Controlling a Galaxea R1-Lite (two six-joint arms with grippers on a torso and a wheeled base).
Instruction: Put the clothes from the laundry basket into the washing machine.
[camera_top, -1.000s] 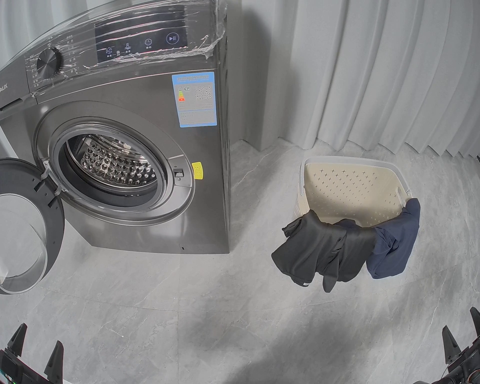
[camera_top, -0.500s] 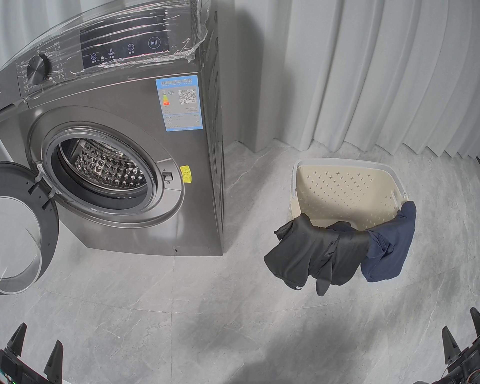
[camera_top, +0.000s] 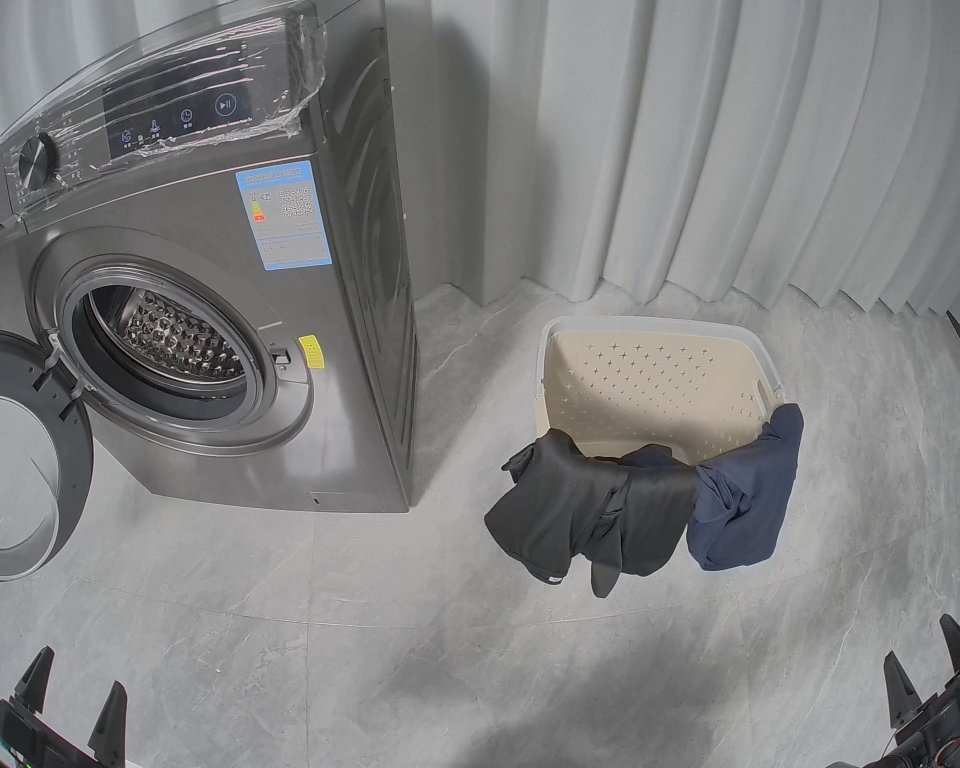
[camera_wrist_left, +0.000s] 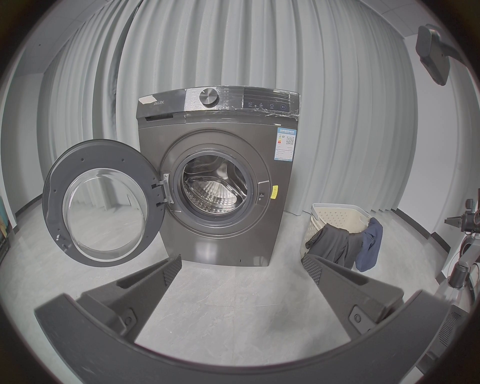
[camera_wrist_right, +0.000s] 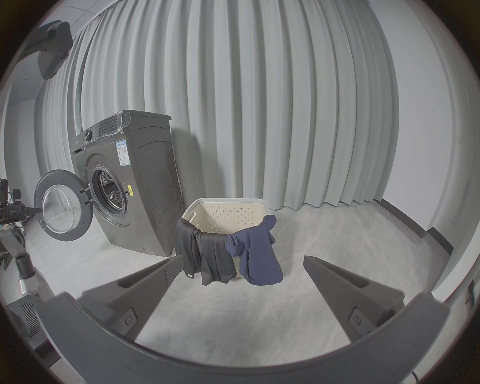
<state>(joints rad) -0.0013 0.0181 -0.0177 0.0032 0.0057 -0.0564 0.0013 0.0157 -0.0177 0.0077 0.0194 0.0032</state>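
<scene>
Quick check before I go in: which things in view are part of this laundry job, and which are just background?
For the job:
- washer, its door open
- basket
- black garment and navy garment, both draped over the basket's near rim

Just there:
- curtain
- floor
- plastic film over the washer's panel

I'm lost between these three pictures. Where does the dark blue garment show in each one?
Head view: the dark blue garment hangs over the laundry basket's near rim, right of centre.
Left wrist view: the dark blue garment hangs on the basket's side away from the washing machine.
Right wrist view: the dark blue garment hangs likewise, nearer the camera.
Shared landmark: the grey garment beside it.
</scene>
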